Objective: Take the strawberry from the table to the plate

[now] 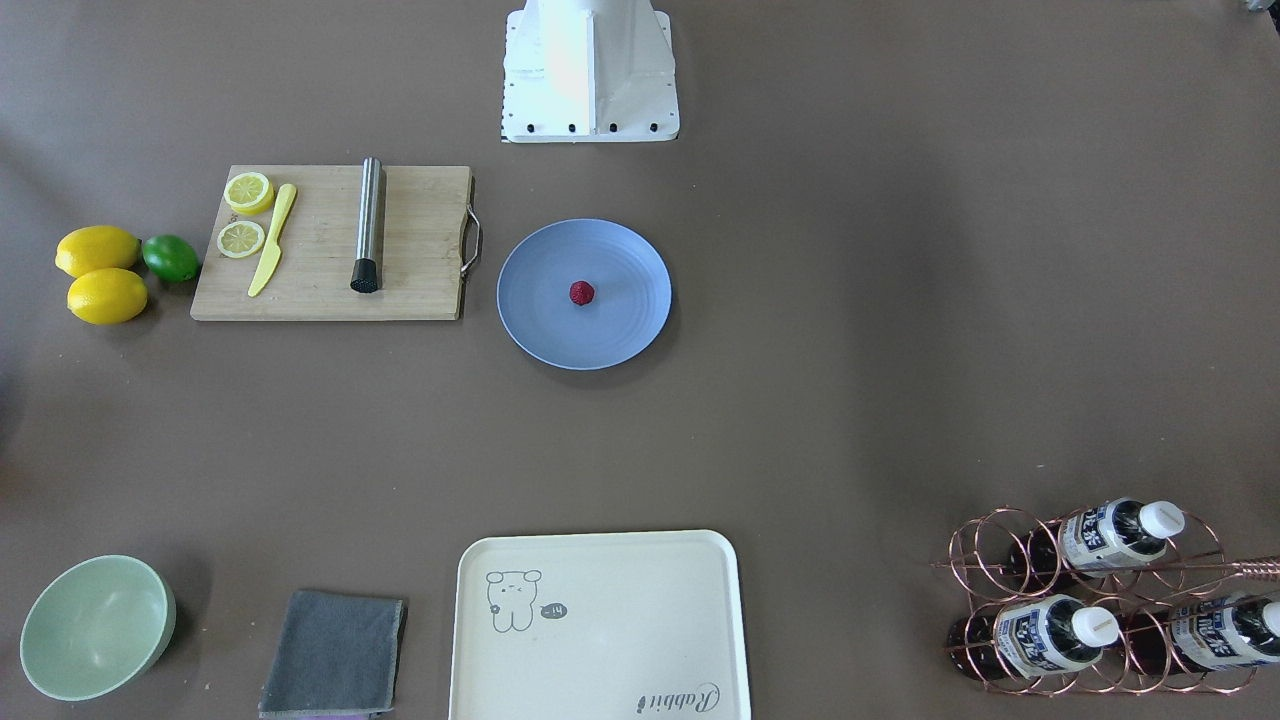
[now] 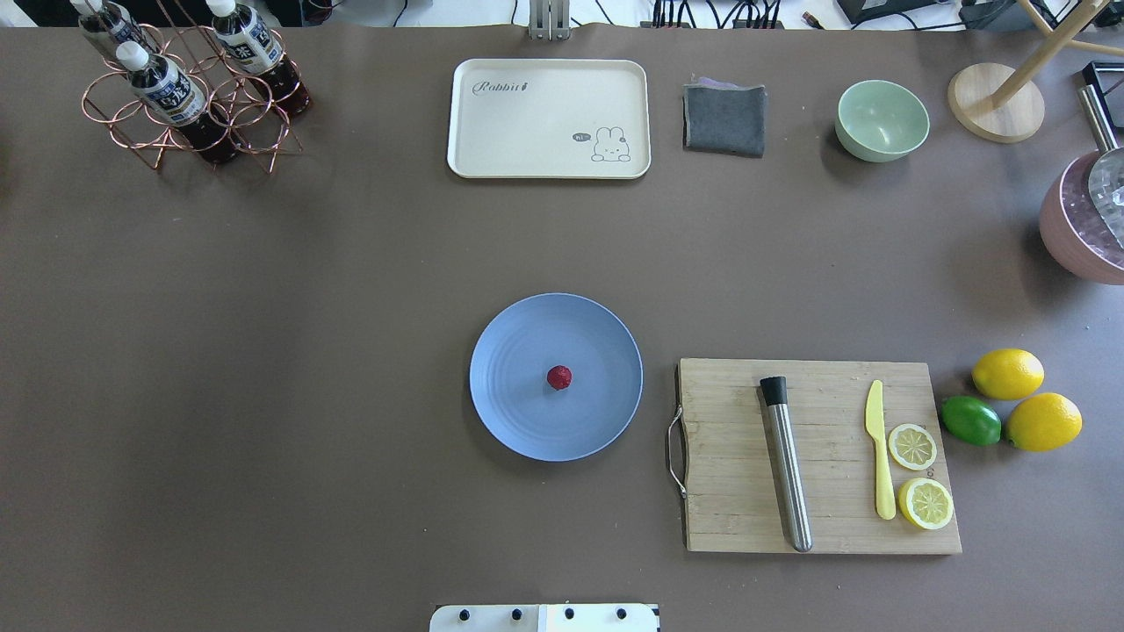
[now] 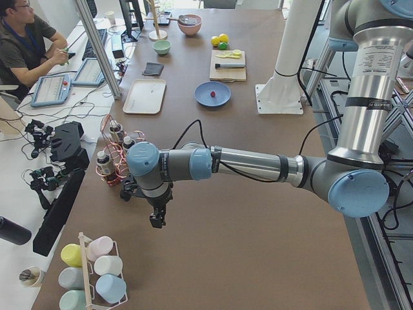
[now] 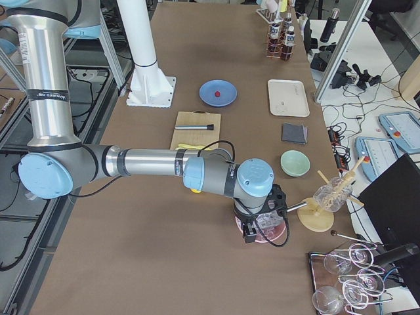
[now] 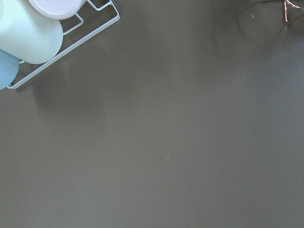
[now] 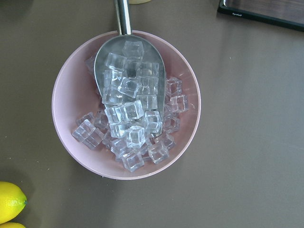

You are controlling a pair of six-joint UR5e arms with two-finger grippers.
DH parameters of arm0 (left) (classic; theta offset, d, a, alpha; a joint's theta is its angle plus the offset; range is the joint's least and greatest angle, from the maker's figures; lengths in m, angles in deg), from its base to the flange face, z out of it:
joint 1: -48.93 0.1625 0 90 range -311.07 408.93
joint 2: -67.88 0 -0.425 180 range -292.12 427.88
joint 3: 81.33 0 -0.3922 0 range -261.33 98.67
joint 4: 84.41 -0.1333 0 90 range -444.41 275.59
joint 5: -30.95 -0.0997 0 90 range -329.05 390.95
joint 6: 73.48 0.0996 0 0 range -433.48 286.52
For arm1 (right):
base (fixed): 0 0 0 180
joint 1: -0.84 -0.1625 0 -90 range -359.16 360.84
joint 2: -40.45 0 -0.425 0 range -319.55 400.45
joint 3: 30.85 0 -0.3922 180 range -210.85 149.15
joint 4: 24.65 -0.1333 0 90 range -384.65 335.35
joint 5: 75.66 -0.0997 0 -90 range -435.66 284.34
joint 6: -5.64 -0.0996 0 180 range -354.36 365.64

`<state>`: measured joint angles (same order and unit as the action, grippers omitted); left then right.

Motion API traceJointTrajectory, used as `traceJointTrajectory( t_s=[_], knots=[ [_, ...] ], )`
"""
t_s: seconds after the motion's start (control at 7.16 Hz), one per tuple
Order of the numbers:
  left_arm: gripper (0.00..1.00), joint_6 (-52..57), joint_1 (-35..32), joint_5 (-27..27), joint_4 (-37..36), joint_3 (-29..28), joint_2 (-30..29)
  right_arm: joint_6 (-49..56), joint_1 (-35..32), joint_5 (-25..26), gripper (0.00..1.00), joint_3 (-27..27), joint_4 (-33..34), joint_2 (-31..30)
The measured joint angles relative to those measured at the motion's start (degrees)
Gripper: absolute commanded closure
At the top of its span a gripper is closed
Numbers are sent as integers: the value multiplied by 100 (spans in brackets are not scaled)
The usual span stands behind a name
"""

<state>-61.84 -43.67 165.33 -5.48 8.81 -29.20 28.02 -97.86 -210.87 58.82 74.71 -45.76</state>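
The small dark-red strawberry (image 1: 582,293) (image 2: 559,377) rests near the middle of the blue-grey plate (image 1: 620,335) (image 2: 514,421), which lies on the brown table (image 2: 263,351). Neither gripper appears in the overhead or front views. In the left side view my left gripper (image 3: 157,221) hangs over the table's end, far from the plate (image 3: 205,98). In the right side view my right gripper (image 4: 251,234) hovers over a pink bowl (image 4: 279,233) at the other end. From these side views I cannot tell whether either is open or shut.
A cutting board (image 2: 729,456) with a steel muddler, yellow knife and lemon slices lies beside the plate. Lemons (image 2: 1008,373) and a lime (image 2: 970,420) sit past it. Cream tray (image 2: 549,118), grey cloth, green bowl (image 2: 882,120) and bottle rack (image 2: 189,96) line the far edge. The pink bowl (image 6: 66,95) holds ice.
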Motion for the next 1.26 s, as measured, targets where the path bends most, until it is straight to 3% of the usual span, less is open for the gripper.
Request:
traceJointTrajectory(
  t_s=[1.26],
  knots=[
    [3, 22, -499, 33, 469, 38, 349, -6, -27, 18, 0, 36, 1, -30]
  ],
)
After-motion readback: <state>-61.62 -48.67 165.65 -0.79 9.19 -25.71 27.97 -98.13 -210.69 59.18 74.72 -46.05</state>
